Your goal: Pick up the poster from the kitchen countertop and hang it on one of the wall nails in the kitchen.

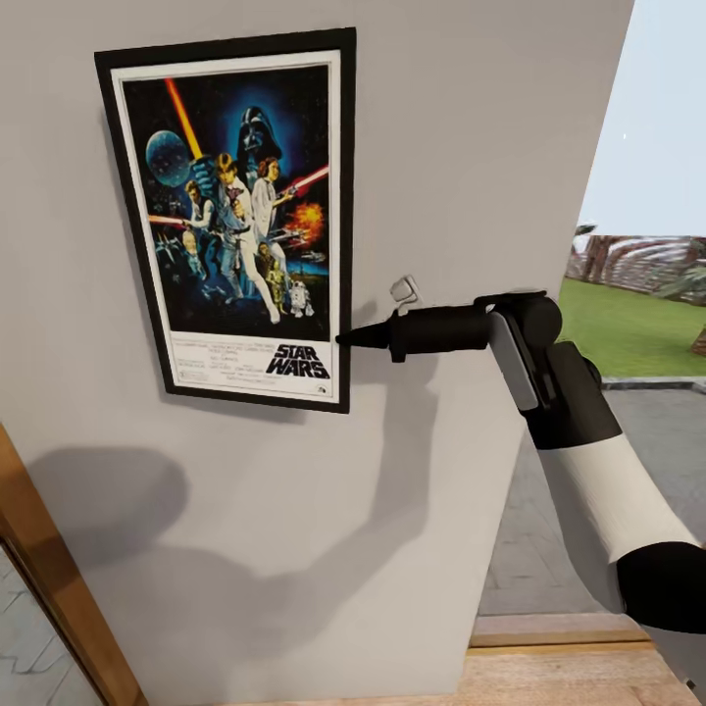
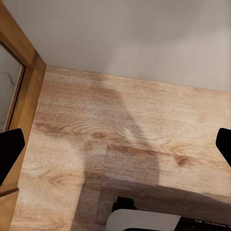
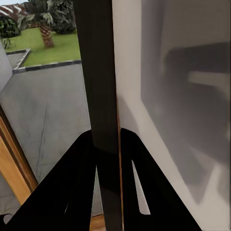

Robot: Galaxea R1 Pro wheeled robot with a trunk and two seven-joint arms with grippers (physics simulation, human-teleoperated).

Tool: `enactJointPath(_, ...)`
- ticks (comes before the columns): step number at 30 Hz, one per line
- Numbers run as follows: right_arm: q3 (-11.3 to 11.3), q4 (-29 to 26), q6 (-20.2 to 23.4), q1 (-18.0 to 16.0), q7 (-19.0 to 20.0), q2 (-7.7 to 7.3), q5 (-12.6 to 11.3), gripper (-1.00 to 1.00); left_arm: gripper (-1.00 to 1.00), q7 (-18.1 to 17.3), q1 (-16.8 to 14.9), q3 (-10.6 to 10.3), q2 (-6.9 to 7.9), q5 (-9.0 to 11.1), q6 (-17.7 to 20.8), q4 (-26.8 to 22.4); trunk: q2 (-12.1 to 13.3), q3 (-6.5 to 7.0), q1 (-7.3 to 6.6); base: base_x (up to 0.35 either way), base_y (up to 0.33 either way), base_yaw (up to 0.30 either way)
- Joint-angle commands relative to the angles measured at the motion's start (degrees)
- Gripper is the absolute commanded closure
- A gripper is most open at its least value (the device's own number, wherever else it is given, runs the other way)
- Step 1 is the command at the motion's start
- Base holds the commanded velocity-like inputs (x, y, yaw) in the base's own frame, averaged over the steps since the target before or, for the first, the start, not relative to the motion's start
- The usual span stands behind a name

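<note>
The right claw (image 1: 345,340), reaching in from the right of the head view, pinches the black frame of the poster (image 1: 235,211) at its lower right edge, and the right wrist view shows its two dark fingers (image 3: 79,183) pressed against either side of that frame (image 3: 98,96). The poster is held just in front of the pale grey wall (image 1: 471,147) in the upper left of the head view, slightly tilted. The left claw (image 2: 115,144) hangs spread wide over the wooden floor (image 2: 120,134), its fingertips (image 2: 9,149) at opposite edges of the left wrist view.

"STAR WARS" at the poster (image 1: 235,216) bottom
</note>
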Motion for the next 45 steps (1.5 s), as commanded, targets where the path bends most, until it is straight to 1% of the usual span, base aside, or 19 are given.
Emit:
enactJointPath(1, 0.1, 0.0, 0.2, 0.4, 0.2, -0.08, -0.2, 1.0, -1.0, -0.4, 0.0, 0.2, -0.03, 0.0, -0.1, 0.0, 0.0, -0.01, 0.02, 0.0, 0.0, 0.0)
enactJointPath(7, 0.1, -0.1, -0.2, 1.2, 0.3, -0.12, -0.2, 1.0, -1.0, -0.3, 0.0, 0.2, -0.03, 0.0, -0.1, 0.0, 0.0, -0.01, 0.02, 0.0, 0.0, 0.0)
enactJointPath(11, 0.0, -0.1, -2.4, 2.2, 1.6, -0.18, -0.2, 1.0, -1.0, -0.3, 0.0, 0.2, -0.03, 0.0, -0.1, 0.0, 0.0, -0.01, 0.02, 0.0, 0.0, 0.0)
enactJointPath(14, 0.0, -0.1, -3.1, 2.7, 2.6, -0.2, -0.2, 1.0, -1.0, -0.3, 0.0, 0.2, -0.03, 0.0, -0.1, 0.0, 0.0, -0.01, 0.02, 0.0, 0.0, 0.0)
enactJointPath(37, 0.0, -0.1, -3.6, 4.9, 3.1, -0.85, -0.2, 1.0, -1.0, -0.3, 0.0, 0.2, -0.03, 0.0, -0.1, 0.0, 0.0, -0.01, 0.02, 0.0, 0.0, 0.0)
enactJointPath(45, 0.0, -0.1, -3.6, 5.1, 3.1, -0.9, -0.2, 1.0, -1.0, -0.3, 0.0, 0.2, -0.02, 0.0, -0.1, 0.0, 0.0, -0.01, 0.02, 0.0, 0.0, 0.0)
